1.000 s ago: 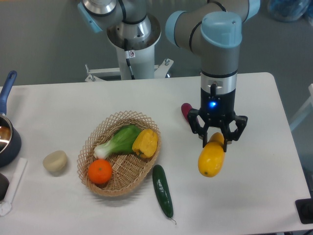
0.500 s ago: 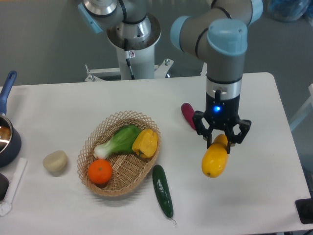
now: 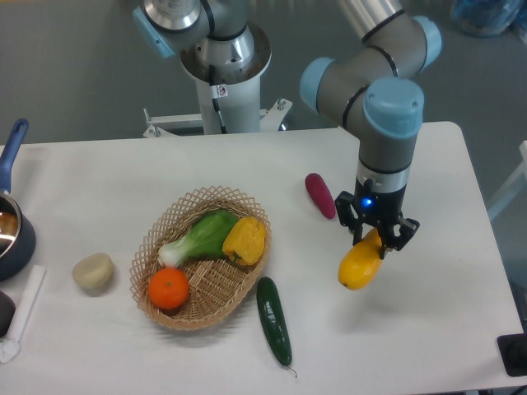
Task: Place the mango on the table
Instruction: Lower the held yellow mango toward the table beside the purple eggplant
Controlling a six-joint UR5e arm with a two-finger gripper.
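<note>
My two-finger gripper has sunk lower, still clenched on the smooth yellow oval mango. It now nears the white flat table, so release seems close.

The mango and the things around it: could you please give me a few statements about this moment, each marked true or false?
1. The gripper is shut on the mango. True.
2. The orange lies in the basket. True.
3. The cucumber lies inside the basket. False: it lies on the table, beside the basket.
4. The purple vegetable is in the basket. False: it lies on the table.
5. The yellow pepper is in the basket. True.
</note>
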